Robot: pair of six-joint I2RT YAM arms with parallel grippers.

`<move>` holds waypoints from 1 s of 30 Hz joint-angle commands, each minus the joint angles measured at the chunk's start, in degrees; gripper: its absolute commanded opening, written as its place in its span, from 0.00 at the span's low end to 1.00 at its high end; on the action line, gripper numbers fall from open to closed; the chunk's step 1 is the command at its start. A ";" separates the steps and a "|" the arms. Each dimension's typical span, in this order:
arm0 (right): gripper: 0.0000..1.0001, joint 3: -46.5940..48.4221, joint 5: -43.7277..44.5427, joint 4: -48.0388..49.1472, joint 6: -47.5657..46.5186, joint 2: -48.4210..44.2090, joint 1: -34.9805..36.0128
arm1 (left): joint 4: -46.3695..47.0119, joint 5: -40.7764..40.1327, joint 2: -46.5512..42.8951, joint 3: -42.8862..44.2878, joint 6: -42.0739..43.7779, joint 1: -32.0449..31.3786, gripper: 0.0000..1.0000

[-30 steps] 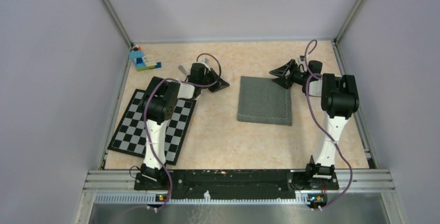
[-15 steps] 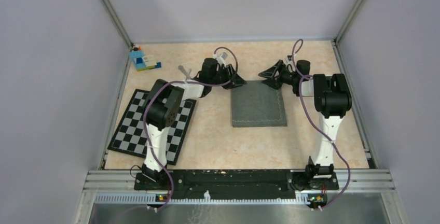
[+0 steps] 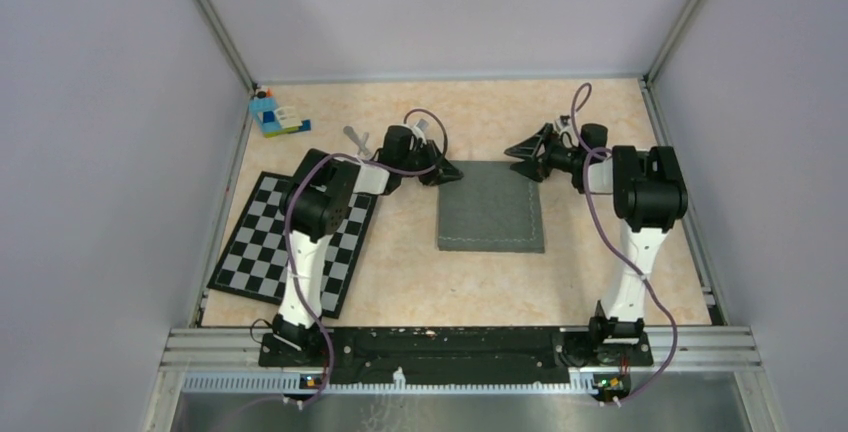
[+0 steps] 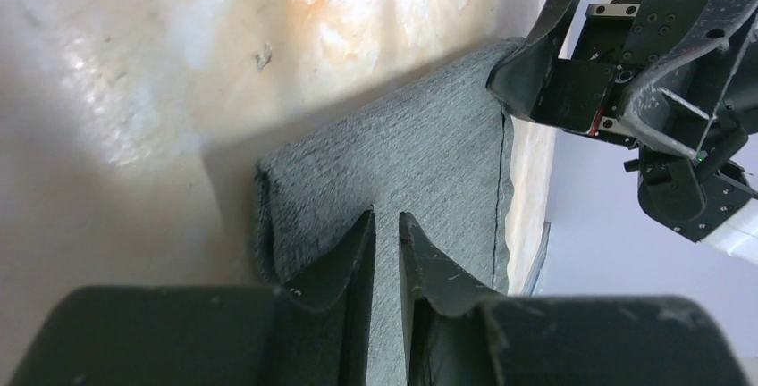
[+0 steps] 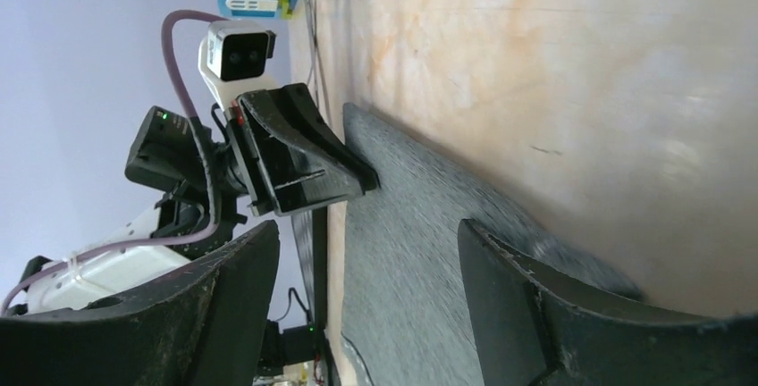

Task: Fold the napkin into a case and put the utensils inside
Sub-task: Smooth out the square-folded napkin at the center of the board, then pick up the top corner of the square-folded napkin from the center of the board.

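Napkin [image 3: 490, 210] lies on your counter [image 3: 400, 282]. Left tool [image 4: 389, 223] is narrow at its 11 o'clock corner, and you cannot tell if it grips. Right tool [image 5: 366, 232] stands wide at 1 o'clock.

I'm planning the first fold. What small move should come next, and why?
Probably close the right gripper on the far right corner of the napkin: its jaws stand wide open astride it, the napkin lies flat, and the left gripper sits at the far left corner.
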 commanded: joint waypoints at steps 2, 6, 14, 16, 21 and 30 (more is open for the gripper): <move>0.74 -1.16 1.67 -7.53 -7.42 -2.02 -3.62 | -6.77 -3.27 -2.45 -3.15 5.15 0.87 0.23; 0.77 6.14 15.59 -39.04 -22.96 -10.79 -3.27 | -12.67 -3.46 -6.49 -0.66 9.48 -0.22 0.29; 0.76 2.99 42.32 -62.53 -31.35 -36.94 5.17 | -29.81 -1.33 -19.51 7.64 18.35 -3.85 0.71; 0.75 -1.39 38.64 -63.62 -31.80 -41.83 5.89 | -32.69 -0.69 -23.17 5.45 19.84 -4.63 0.78; 0.67 -8.89 32.19 -66.88 -30.16 -48.10 5.87 | -36.24 -1.88 -31.41 -7.40 21.70 -6.21 0.75; 0.46 -14.66 35.26 -68.25 -33.48 -49.37 5.87 | -31.95 -5.14 -36.81 -21.60 19.71 -6.27 0.54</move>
